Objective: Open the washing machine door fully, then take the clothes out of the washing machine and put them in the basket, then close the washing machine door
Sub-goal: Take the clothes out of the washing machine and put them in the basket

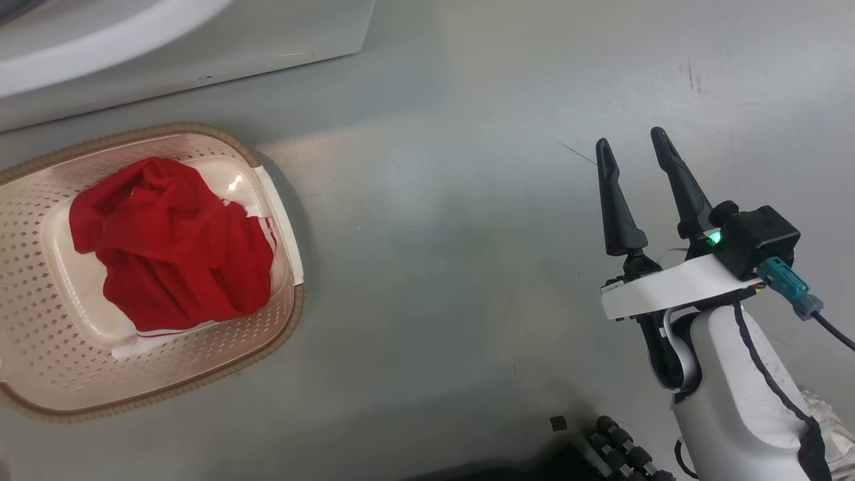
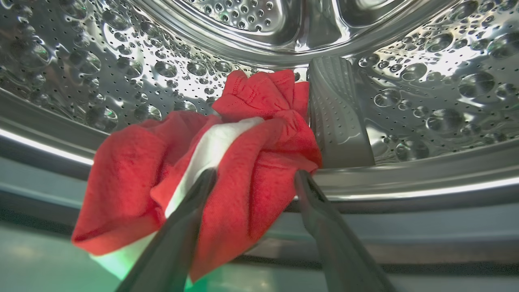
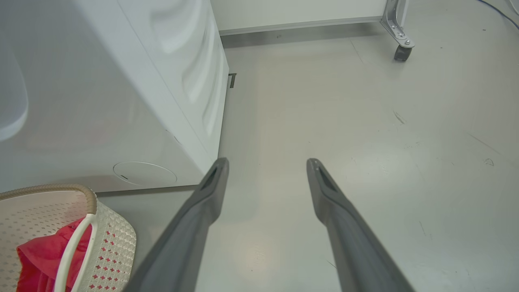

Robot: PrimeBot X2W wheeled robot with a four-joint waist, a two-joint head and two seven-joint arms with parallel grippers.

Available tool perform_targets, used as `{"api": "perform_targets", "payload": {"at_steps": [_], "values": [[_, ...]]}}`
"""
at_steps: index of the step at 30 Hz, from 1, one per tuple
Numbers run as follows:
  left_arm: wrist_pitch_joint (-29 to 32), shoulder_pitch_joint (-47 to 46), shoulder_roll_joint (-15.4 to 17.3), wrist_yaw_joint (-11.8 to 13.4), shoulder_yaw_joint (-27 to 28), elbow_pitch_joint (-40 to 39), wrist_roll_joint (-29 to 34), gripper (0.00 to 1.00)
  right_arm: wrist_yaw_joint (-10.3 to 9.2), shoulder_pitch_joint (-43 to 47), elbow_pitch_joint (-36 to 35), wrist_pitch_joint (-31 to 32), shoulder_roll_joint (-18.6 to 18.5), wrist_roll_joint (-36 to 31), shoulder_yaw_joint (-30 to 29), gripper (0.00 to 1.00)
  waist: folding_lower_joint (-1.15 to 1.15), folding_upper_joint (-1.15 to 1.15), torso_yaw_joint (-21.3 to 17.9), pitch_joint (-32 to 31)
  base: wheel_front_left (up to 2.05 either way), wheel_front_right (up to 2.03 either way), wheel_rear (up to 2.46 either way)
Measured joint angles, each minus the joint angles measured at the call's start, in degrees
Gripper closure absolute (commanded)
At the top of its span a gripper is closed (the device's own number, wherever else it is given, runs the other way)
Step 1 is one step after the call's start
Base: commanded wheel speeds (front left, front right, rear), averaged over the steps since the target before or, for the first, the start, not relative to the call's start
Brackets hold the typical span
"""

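Note:
In the left wrist view a bright red garment with a white stripe (image 2: 247, 170) lies bunched across the steel drum's (image 2: 425, 81) lower lip, inside the washing machine. My left gripper (image 2: 255, 176) straddles this bunch, a finger on each side and the jaws spread wide. The fabric fills the gap between them. A second red garment (image 1: 170, 244) lies in the cream basket (image 1: 280, 334) on the floor. My right gripper (image 1: 631, 150) hangs open over bare floor, right of the basket, holding nothing. The door is partly in view.
The washing machine's white body (image 3: 121, 101) stands just behind the basket (image 3: 117, 239). Grey floor spreads to the right of it. A caster leg (image 3: 401, 48) stands far off. Dark parts of my base (image 1: 614, 441) show at the bottom edge.

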Motion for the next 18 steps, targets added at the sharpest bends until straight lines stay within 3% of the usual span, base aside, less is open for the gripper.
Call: {"api": "perform_targets", "payload": {"at_steps": [7, 8, 9, 10, 18], "values": [[-1.6, -1.4, -0.2, 0.0, 1.1, 1.7, 1.2, 0.02, 0.01, -0.7, 0.1, 0.0, 0.0, 0.0, 0.1, 0.00, 0.00, 0.00, 0.5, 0.5, 0.00, 0.00, 0.00], [-1.9, -1.6, -0.3, 0.0, 1.5, 2.2, 1.5, 0.36, 0.01, -0.7, 0.2, 0.0, 0.0, 0.0, 0.1, 0.00, 0.00, 0.00, 0.5, 0.5, 0.00, 0.00, 0.00], [-2.3, -1.9, -0.4, 0.0, 1.9, 2.7, 1.6, 0.36, 0.01, -0.7, 0.3, 0.0, 0.0, 0.0, 0.1, 0.00, 0.00, 0.00, 0.6, 0.5, 0.00, 0.00, 0.00], [-2.9, -2.0, -0.6, 0.0, 2.2, 3.3, 1.6, 1.00, 0.01, -0.8, 0.3, 0.0, 0.0, 0.0, 0.1, 0.00, 0.00, 0.00, 0.6, 0.4, 0.00, 0.00, 0.00], [-5.5, -2.1, -3.0, 0.2, 3.3, 7.2, 2.0, 1.00, 0.02, -1.3, 0.9, 0.0, 0.0, 0.0, -0.6, 0.00, 0.00, 0.00, 1.3, -1.2, 0.00, 0.00, 0.00]]}}
